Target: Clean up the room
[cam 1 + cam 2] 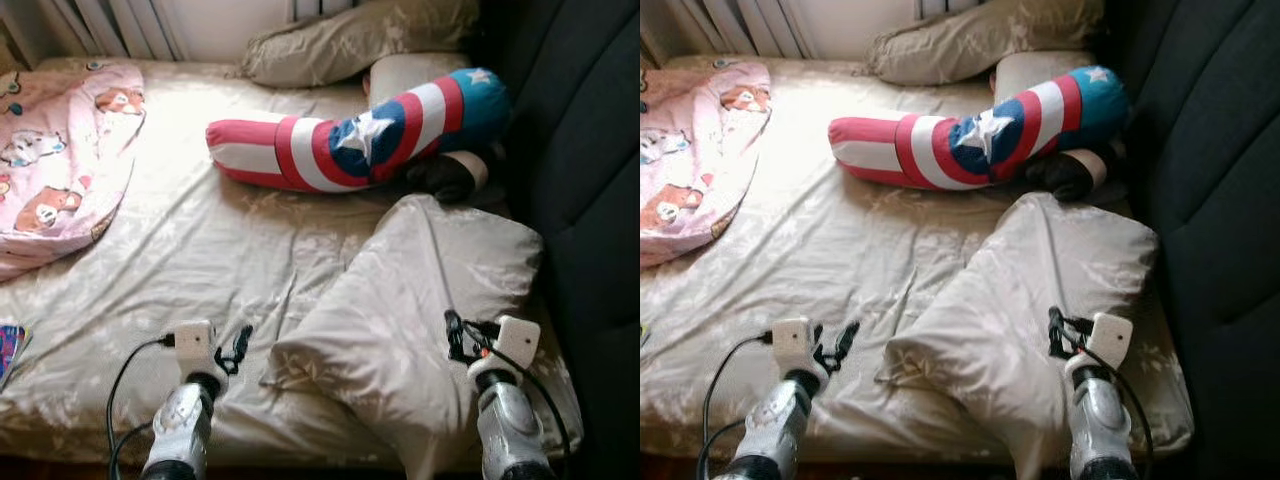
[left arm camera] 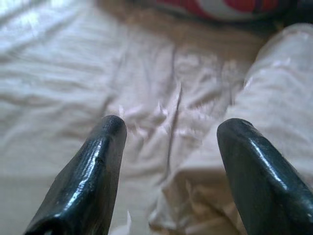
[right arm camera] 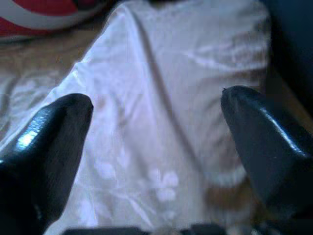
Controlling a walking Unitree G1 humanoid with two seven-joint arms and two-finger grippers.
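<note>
Barely started: we hover both hands, left hand [image 1: 238,350] and right hand [image 1: 457,338], fingers wide, empty, flanking the crooked pillow [image 1: 420,300] on the messy bed [image 1: 200,260].

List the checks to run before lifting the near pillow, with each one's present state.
1. Left pincer open: ok, fingers spread wide.
2. Right pincer open: ok.
3. Right pincer over the pillow: ok, above its near right part.
4. Left pincer at the pillow's near left corner: not ok, it sits over the sheet beside the corner.
5. Nothing lying on the pillow: ok, the striped bolster lies beyond it.
6. Pillow's far end free of the dark thing behind it: cannot tell.
</note>
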